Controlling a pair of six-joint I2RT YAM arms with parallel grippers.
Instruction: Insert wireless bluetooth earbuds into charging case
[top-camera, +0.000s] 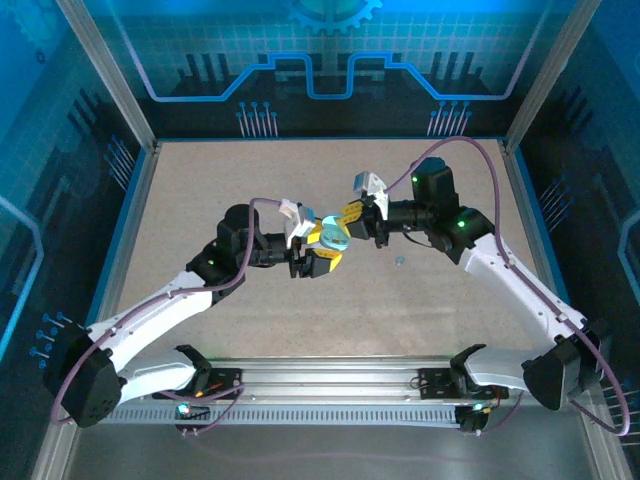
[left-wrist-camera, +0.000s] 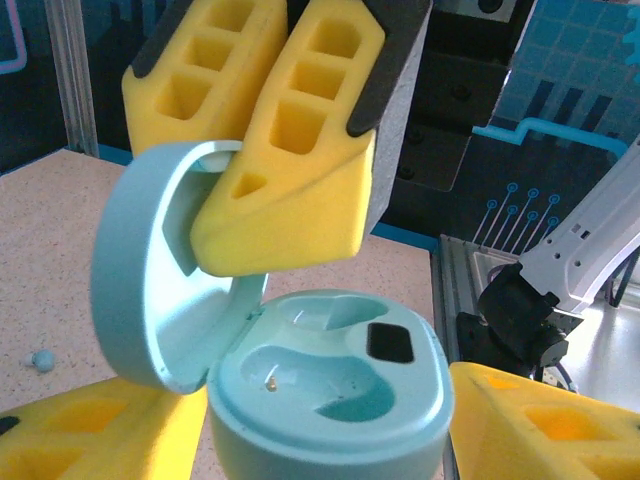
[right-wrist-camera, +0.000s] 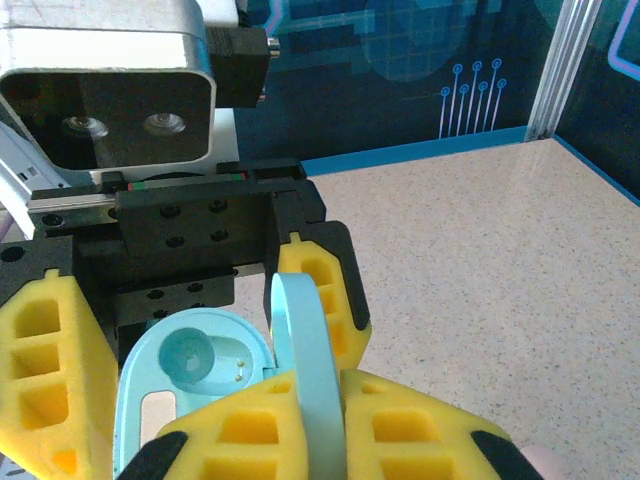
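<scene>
Your right end effector (right-wrist-camera: 322, 420): clamped on lid (right-wrist-camera: 305, 340) of charging case (left-wrist-camera: 330, 390) | your left end effector (left-wrist-camera: 320, 430): jaws apart either side of case, grip unclear | earbud (top-camera: 401, 262): on counter (top-camera: 250, 170), 4 o'clock from case

A speckled beige tabletop (top-camera: 250, 180) lies evenly lit between aluminium frame posts (top-camera: 105, 70), backed by dark blue wall panels (top-camera: 330, 50) printed with circuit lines.
</scene>
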